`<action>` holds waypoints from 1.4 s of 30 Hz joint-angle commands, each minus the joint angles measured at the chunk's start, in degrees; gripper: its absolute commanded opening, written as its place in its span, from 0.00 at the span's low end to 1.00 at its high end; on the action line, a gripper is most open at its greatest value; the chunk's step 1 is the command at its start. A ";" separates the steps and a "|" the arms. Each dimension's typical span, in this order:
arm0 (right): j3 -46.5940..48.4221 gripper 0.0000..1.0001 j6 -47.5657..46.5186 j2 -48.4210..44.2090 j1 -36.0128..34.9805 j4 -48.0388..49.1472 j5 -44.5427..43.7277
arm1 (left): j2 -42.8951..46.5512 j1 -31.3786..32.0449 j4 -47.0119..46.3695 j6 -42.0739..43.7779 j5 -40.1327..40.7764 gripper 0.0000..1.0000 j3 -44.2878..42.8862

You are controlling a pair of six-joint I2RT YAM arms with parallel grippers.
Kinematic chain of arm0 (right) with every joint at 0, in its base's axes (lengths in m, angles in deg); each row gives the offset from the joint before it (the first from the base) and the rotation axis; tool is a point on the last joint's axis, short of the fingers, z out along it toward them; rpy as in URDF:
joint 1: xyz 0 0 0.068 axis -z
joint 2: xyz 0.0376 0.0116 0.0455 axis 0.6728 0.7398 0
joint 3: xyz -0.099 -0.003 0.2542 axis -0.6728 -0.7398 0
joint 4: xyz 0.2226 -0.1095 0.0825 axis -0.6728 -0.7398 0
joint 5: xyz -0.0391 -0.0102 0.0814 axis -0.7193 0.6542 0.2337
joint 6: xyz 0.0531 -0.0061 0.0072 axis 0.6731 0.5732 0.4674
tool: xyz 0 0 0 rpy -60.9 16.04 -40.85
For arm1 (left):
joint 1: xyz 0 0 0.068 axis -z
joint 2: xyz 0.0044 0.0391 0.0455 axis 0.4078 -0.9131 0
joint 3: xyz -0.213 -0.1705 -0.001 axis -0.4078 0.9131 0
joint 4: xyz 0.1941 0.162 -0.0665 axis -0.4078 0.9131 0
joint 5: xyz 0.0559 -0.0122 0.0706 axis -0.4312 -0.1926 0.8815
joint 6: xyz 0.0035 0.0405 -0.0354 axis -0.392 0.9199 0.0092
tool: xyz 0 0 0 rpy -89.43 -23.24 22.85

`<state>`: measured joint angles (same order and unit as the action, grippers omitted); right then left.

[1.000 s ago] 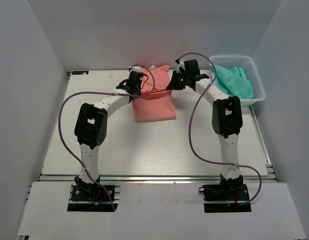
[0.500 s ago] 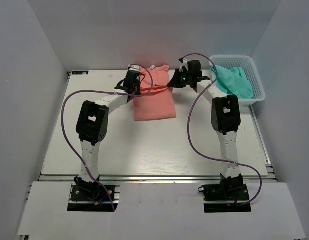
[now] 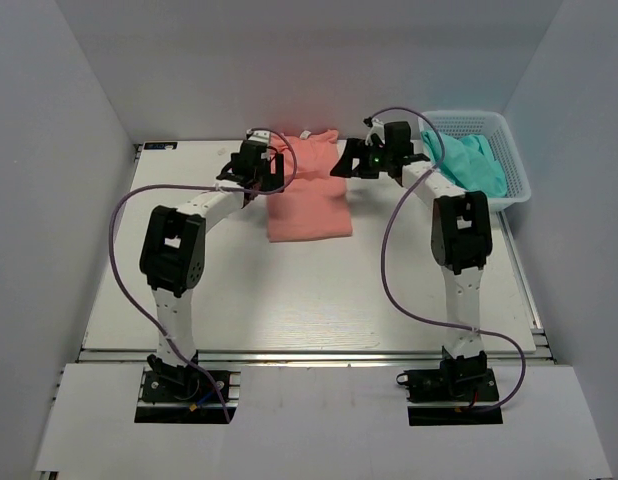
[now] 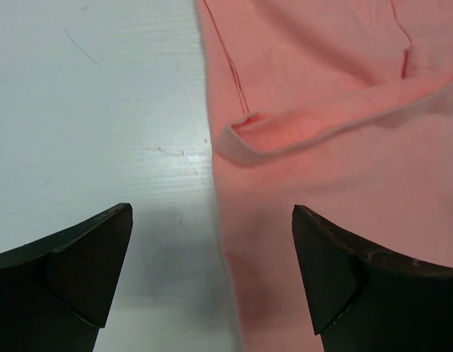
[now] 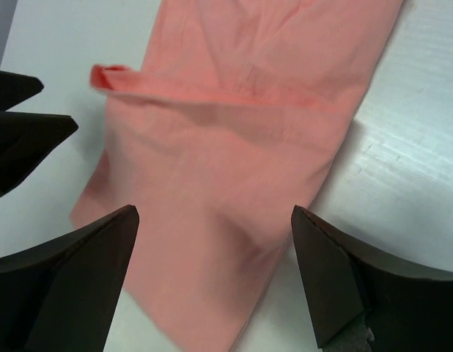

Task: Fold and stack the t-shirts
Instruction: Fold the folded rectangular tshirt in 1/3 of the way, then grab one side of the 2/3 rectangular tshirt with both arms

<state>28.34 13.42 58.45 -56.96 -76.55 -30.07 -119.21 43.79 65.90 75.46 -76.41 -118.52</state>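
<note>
A salmon-pink t-shirt [image 3: 307, 195] lies folded flat on the white table, its neck end toward the back wall. A teal-green t-shirt [image 3: 471, 160] sits crumpled in the basket. My left gripper [image 3: 266, 172] hovers open over the pink shirt's left edge. In the left wrist view that gripper [image 4: 212, 214] straddles the edge of the pink t-shirt [image 4: 336, 132], with a folded sleeve hem ahead. My right gripper [image 3: 346, 164] hangs open over the shirt's right side. Seen from the right wrist, the gripper [image 5: 214, 214] has the pink t-shirt [image 5: 234, 147] lying loose below it. Neither gripper holds anything.
A white lattice basket [image 3: 520, 178] stands at the back right corner of the table [image 3: 289, 290]. The left gripper's dark fingers [image 5: 21, 125] show at the left of the right wrist view. Grey walls close in the back and sides.
Both grippers opened and let go of the pink shirt. The left one drew back a little to the left, the right one to the right. The shirt now lies flat.
</note>
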 commanded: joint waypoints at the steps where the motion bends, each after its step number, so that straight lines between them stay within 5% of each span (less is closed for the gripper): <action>1: -8.03 0.90 -3.02 -8.33 -0.35 -1.19 2.37 | 9.56 0.75 2.73 -1.03 -4.11 1.00 3.92; 9: -28.89 0.90 -2.41 -18.97 -1.06 -0.85 0.71 | 17.31 1.28 -1.04 -6.56 -11.50 1.00 21.76; 16: -33.56 0.90 1.45 -17.57 -0.97 -0.15 0.61 | 13.36 1.81 -1.13 -8.41 -16.32 0.92 23.01; 24: -34.35 0.75 4.10 -14.76 -0.88 1.08 1.85 | 11.07 1.81 -3.50 -8.94 -18.27 0.79 24.76; 32: -34.62 0.50 5.77 -11.94 -0.71 3.10 2.19 | 7.91 1.81 -3.50 -8.94 -22.22 0.52 25.82; 37: -37.15 0.18 4.72 -14.13 -1.06 2.84 4.83 | 10.80 1.81 -3.14 -8.32 -26.35 0.03 27.65; 40: -41.27 0.02 3.66 -19.05 -1.14 2.66 6.24 | 16.92 1.81 -4.21 -9.03 -28.47 0.00 31.96; 42: -45.40 0.00 2.70 -24.48 -1.23 1.26 6.67 | 20.98 2.42 -4.21 -9.03 -31.27 0.00 35.04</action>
<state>-12.43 18.34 41.53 -57.94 -73.12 -25.50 -105.62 45.34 59.65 66.50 -102.42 -86.94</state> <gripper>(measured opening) 0.016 0.026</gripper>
